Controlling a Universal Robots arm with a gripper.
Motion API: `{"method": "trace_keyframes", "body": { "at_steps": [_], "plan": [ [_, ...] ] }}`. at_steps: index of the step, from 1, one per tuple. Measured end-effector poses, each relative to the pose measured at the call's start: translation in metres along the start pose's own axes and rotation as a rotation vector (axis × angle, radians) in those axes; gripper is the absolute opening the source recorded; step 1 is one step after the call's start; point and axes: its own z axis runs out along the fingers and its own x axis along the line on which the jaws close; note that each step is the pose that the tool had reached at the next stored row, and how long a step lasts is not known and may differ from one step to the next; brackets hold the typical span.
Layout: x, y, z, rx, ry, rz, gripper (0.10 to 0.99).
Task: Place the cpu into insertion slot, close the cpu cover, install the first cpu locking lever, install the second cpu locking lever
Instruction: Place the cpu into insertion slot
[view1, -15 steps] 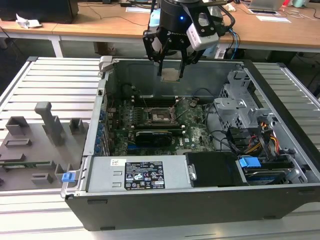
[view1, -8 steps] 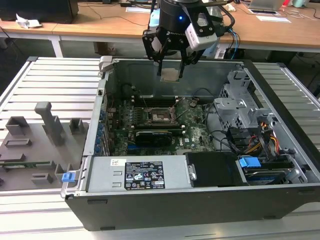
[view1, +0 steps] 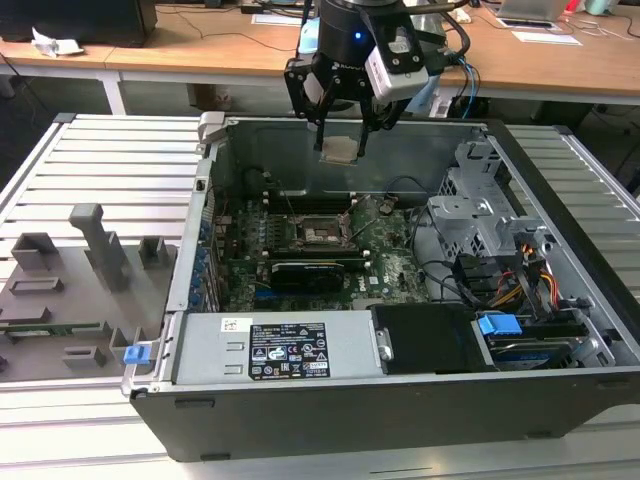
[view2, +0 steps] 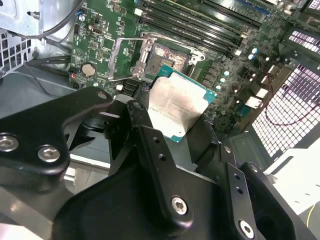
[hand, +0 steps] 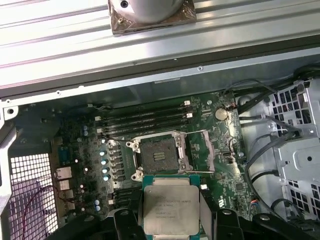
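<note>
My gripper (view1: 340, 140) hangs above the open computer case, shut on the cpu (view1: 339, 149), a flat silver-grey square chip. Both wrist views show the cpu (view2: 176, 107) (hand: 170, 210) clamped between the black fingers (view2: 150, 145). Below it on the green board lies the insertion slot (view1: 322, 233) (hand: 159, 154) (view2: 167, 54), a square black socket with a silvery rim, uncovered and with nothing in it. The cpu is well above the slot, toward the case's back wall. A thin wire locking lever (view2: 116, 55) stands out beside the socket.
The case's grey back wall (view1: 300, 150) rises behind the gripper. Black memory slots (hand: 145, 120) run beside the socket. A long black card (view1: 310, 270) sits in front of it. A drive cage with cables (view1: 490, 230) fills the exterior view's right. Grey fixtures (view1: 90, 250) lie outside the case.
</note>
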Motion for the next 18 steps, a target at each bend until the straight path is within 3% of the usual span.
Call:
{"method": "trace_keyframes", "body": {
  "at_steps": [18],
  "plan": [
    [0.0001, 0.0000, 0.0000, -0.001, -0.0047, 0.052, 0.541]
  ]
}}
